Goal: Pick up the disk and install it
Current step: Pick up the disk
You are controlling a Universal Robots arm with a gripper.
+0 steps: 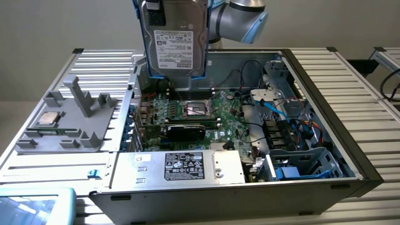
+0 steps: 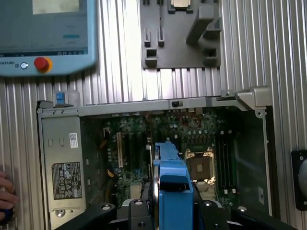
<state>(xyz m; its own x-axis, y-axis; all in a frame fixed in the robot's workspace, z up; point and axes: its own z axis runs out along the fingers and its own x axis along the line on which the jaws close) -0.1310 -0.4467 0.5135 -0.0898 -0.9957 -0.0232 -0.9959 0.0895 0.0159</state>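
Observation:
The disk (image 1: pixel 174 42), a silver-grey hard drive with a white label in a bright blue carrier, hangs upright above the back of the open computer case (image 1: pixel 325 117). My gripper (image 2: pixel 172 211) is shut on it from above, with a black finger (image 2: pixel 136 211) on each side of the carrier's blue edge (image 2: pixel 171 177). Under the disk lies the motherboard with its processor socket (image 2: pixel 201 165). The disk is clear of the boards below.
A metal drive cage (image 1: pixel 300 164) with blue parts sits in the case's near corner on the exterior view's right. The power supply (image 1: pixel 187 166) fills the front. A grey fixture (image 1: pixel 75 117) holds a silver chip (image 1: pixel 47 119). A teach pendant (image 2: pixel 45 33) and a person's hand (image 2: pixel 5 191) are nearby.

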